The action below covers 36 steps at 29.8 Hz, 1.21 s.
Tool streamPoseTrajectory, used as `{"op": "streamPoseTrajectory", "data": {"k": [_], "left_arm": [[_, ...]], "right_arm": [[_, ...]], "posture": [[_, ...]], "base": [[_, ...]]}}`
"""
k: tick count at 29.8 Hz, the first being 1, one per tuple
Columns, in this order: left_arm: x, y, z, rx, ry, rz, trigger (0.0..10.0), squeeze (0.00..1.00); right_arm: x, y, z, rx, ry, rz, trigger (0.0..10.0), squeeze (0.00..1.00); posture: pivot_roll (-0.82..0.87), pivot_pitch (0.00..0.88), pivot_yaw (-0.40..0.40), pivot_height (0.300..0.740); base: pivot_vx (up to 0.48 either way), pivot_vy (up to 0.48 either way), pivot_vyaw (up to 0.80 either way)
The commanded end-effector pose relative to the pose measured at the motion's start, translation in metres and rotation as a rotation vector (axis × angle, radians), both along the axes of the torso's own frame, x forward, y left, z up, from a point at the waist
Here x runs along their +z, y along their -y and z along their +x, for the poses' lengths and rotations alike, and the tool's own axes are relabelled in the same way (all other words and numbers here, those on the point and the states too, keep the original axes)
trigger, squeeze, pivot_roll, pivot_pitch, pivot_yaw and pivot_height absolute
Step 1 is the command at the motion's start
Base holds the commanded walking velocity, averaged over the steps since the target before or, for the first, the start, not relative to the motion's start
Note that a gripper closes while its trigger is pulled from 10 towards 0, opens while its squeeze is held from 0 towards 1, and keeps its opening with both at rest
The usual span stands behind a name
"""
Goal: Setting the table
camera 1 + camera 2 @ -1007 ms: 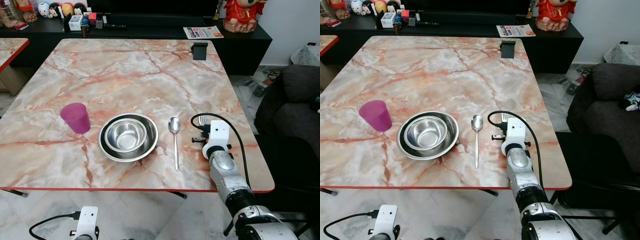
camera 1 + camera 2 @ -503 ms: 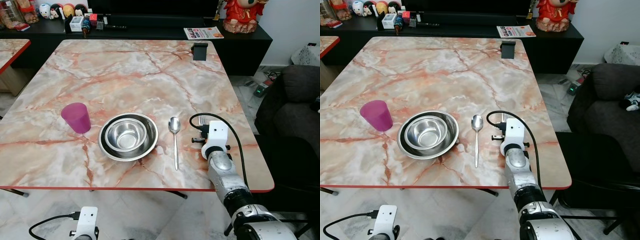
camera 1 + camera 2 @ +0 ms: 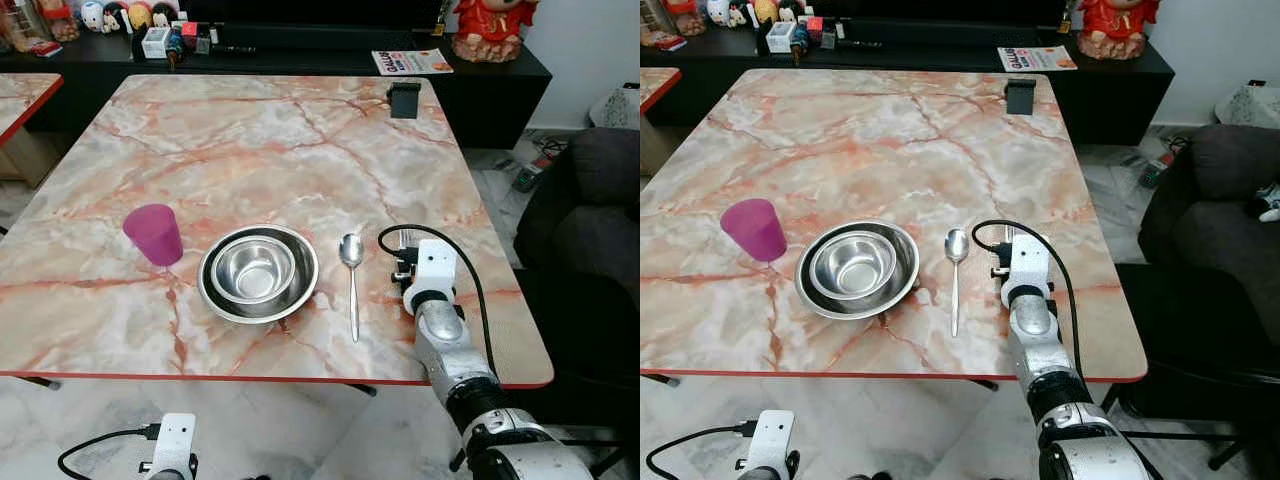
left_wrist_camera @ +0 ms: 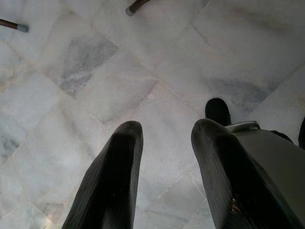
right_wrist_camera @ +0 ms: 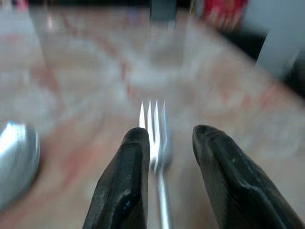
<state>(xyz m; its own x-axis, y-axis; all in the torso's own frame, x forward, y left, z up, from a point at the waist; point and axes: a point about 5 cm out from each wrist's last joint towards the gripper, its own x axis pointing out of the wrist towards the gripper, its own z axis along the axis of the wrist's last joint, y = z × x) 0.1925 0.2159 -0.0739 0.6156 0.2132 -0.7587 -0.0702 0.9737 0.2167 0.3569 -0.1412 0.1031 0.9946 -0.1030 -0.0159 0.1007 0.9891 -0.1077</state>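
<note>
Fork (image 5: 156, 143): a slim metal one lying flat on the marble tabletop (image 3: 280, 140), between the two black fingers (image 5: 125, 191) of the right gripper (image 5: 164, 138). The jaws stand spread, one finger on either side of the handle, and I cannot tell whether either touches it. From the head cameras the fork's tines peek out just beyond the white wrist block of the right arm, near the tabletop's right edge and to the right of the spoon (image 3: 351, 270).

The spoon lies straight, bowl away from the robot, just beside the stacked steel bowls (image 3: 258, 273), with a purple cup (image 3: 153, 234) to their left. So the place setting looks nearly arranged, and the fork seems to be the piece in hand.

As for handling, the fork is probably light, stiff and not fragile, but thin and smooth, and the polished marble under it is likely slick. A flat, low thing like this gives little to grip from above; the fingers would need to close across the narrow handle, a little behind the tines, where the metal is straight. A pinch near the tines or off-centre could make it swivel or skate away.

The left gripper (image 4: 164, 143) hangs idle over the pale tiled floor (image 4: 95, 71), its jaws parted and holding nothing.
</note>
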Motion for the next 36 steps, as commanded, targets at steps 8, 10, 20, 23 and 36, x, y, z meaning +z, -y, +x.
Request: {"op": "streamPoseTrajectory", "data": {"k": [8, 10, 20, 23, 36], "left_arm": [[-0.003, 0.0, -0.006, 0.011, -0.012, -0.017, 10.0, 0.0], [-0.002, 0.0, -0.005, 0.01, -0.006, -0.015, 10.0, 0.0], [-0.002, 0.0, -0.003, 0.033, -0.004, -0.024, 10.0, 0.0], [-0.001, 0.0, -0.002, 0.032, -0.004, -0.021, 10.0, 0.0], [-0.001, -0.002, -0.003, 0.03, -0.004, -0.015, 10.0, 0.0]], "right_arm": [[0.051, 0.002, -0.007, -0.042, 0.362, -0.079, 10.0, 0.0], [0.057, 0.0, -0.011, -0.033, 0.411, -0.085, 10.0, 0.0], [0.033, -0.003, -0.017, 0.002, 0.311, 0.117, 10.0, 0.0], [0.044, -0.008, -0.015, 0.041, 0.354, 0.097, 10.0, 0.0], [0.058, -0.01, -0.013, 0.064, 0.398, 0.123, 10.0, 0.0]], "posture": [[-0.02, 0.128, -0.014, 0.74], [-0.02, 0.126, -0.015, 0.74], [-0.02, 0.119, -0.015, 0.74], [-0.02, 0.114, -0.014, 0.74], [-0.02, 0.086, -0.017, 0.74]], "base": [[0.0, 0.0, 0.0], [0.0, 0.0, 0.0], [0.0, 0.075, 0.0], [0.0, 0.334, 0.0], [0.0, 0.338, 0.0]]}}
